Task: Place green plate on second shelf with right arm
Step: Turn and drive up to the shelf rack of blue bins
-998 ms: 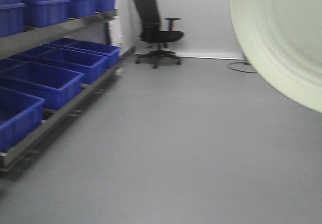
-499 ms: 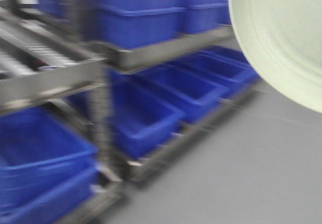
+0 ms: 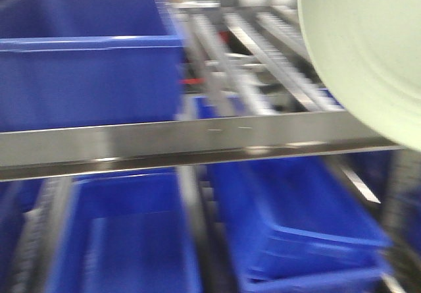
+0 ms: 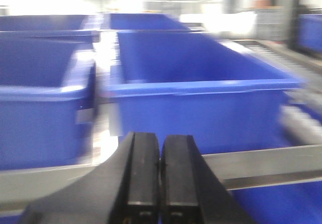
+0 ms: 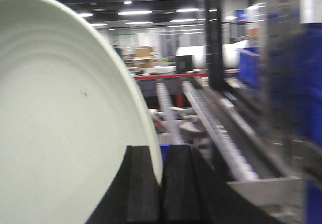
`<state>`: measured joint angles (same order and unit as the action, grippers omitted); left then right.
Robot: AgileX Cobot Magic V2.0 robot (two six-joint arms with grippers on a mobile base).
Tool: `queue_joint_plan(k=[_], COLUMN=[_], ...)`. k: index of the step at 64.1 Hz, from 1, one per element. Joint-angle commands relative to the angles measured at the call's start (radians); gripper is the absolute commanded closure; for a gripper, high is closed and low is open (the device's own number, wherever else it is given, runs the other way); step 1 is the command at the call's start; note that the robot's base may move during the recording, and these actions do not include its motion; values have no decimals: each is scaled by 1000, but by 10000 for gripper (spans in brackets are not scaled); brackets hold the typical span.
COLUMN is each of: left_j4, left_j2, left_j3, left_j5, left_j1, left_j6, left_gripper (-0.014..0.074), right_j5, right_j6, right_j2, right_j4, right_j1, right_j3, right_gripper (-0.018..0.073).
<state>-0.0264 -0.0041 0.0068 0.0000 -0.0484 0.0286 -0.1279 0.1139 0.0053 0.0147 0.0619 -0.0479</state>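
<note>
The green plate (image 3: 368,49) fills the upper right of the front view, held up on edge in front of the rack. In the right wrist view the plate (image 5: 60,123) fills the left half, and my right gripper (image 5: 161,156) is shut on its rim, one black finger on each side. My left gripper (image 4: 160,143) is shut and empty, its black fingers pressed together, pointing at a blue bin (image 4: 201,93) on the rack. A metal shelf rail (image 3: 197,141) crosses the front view, with a roller-track shelf (image 3: 276,49) behind the plate.
Blue bins stand on the rack: one at upper left (image 3: 85,62), others below the rail (image 3: 125,240) and at lower right (image 3: 296,220). Roller tracks (image 5: 211,118) run away from the right wrist, with a dark upright post (image 5: 214,43) and blue bins (image 5: 302,83) at the right.
The view has swung from open floor and an office chair round to face the rack close up. The plate stays in the same place in the upper right of the view.
</note>
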Motion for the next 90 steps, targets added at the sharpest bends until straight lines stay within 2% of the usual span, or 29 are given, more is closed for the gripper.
queue_joint_plan(k=[1, 90], left_j4=[-7, -7], left_j2=[-18, -18], left_j3=[40, 40], left_j5=[-81, -81], left_j1=[-3, -3], left_j6=[-2, -2], left_gripper=[466, 466], right_j5=[-110, -108], right_j6=[6, 6], right_j2=[11, 12], right_j4=[9, 9], right_j1=[0, 0], right_j3=[-34, -34], right_gripper=[506, 506])
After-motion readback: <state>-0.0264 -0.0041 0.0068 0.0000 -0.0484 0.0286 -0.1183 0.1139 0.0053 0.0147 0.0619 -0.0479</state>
